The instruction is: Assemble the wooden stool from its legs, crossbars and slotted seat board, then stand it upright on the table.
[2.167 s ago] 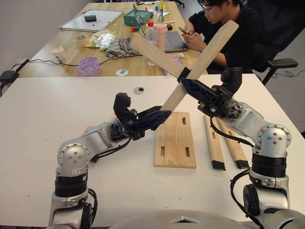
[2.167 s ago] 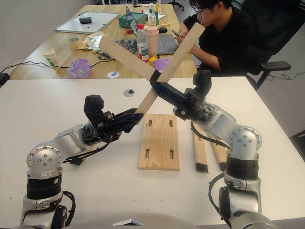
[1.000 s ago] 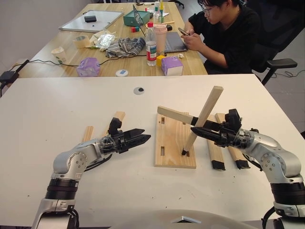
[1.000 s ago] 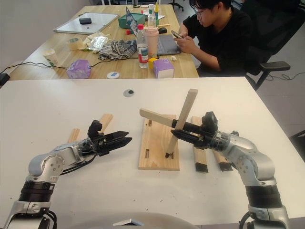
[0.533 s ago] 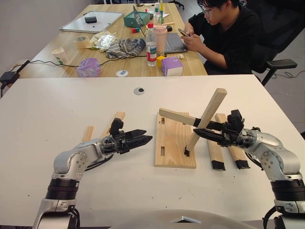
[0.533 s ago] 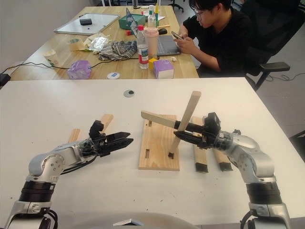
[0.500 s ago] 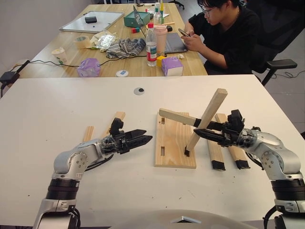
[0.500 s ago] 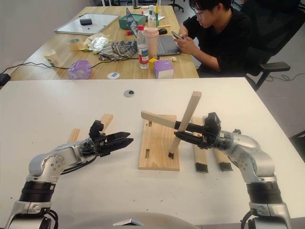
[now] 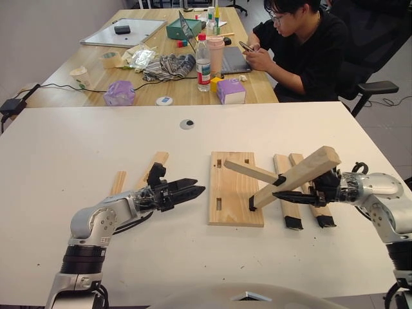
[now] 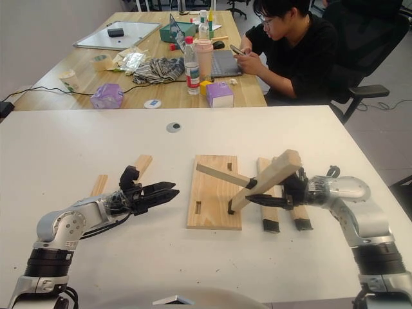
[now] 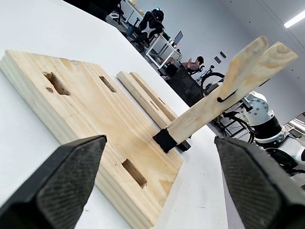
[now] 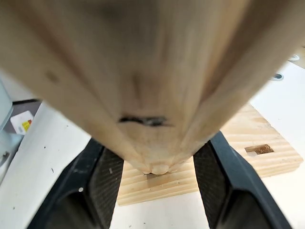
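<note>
– Where is the leg assembly?
– Your right pincer [image 9: 286, 190] clamps the crossed legs [image 9: 302, 172]. Their black-capped foot [image 9: 252, 205] touches the slotted seat board [image 9: 233, 193], which lies flat on the white table [image 9: 96, 141]. The right wrist view gives you pale grain between dark pads [image 12: 107, 183].
– Left pincer [image 9: 199, 186]?
– Spread wide, just beside the board.

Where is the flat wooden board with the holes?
In the eye views the slotted wooden seat board lies flat on the white table, the left gripper to its left, two loose wooden legs to its right.
</note>
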Motion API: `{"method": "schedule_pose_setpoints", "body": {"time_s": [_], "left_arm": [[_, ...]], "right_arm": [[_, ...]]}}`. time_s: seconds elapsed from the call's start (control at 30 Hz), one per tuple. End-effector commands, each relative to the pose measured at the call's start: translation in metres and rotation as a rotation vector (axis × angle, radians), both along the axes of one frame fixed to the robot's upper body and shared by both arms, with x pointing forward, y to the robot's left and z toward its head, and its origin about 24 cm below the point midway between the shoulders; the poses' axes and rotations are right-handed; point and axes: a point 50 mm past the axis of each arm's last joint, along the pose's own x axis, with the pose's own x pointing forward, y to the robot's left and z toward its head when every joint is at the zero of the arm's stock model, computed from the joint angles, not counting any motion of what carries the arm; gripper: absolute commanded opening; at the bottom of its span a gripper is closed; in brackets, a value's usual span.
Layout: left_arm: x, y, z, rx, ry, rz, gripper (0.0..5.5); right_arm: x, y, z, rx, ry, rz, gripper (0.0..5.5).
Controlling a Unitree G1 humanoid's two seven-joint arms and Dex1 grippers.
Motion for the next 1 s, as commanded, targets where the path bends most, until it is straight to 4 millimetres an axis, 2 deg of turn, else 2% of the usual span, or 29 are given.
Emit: {"method": "schedule_pose_setpoints", "body": {"time_s": [0.03,0.3,0.37,0.57,0.73,1.0], "left_arm": [[0.002,0.002,0.006,0.010,-0.014,-0.004,4.19],[0.001,0.002,0.005,0.002,-0.022,0.024,4.19],[0.001,0.000,0.005,-0.002,-0.025,0.029,4.19],[0.003,-0.003,0.007,-0.008,-0.034,0.029,4.19],[0.005,-0.002,0.009,-0.008,-0.035,0.032,4.19],[0.005,-0.007,0.009,-0.020,-0.039,0.039,4.19]], "right_arm": [[-0.013,-0.006,-0.032,-0.182,0.131,0.050,2.04],[-0.007,-0.016,-0.026,-0.240,0.113,0.082,2.04],[-0.008,-0.015,-0.033,-0.255,0.138,0.072,2.04],[-0.015,0.005,-0.067,-0.282,0.213,0.072,2.04],[-0.018,0.019,-0.079,-0.304,0.212,0.086,2.04],[-0.004,0.017,-0.093,-0.436,0.284,0.075,2.04]]}}
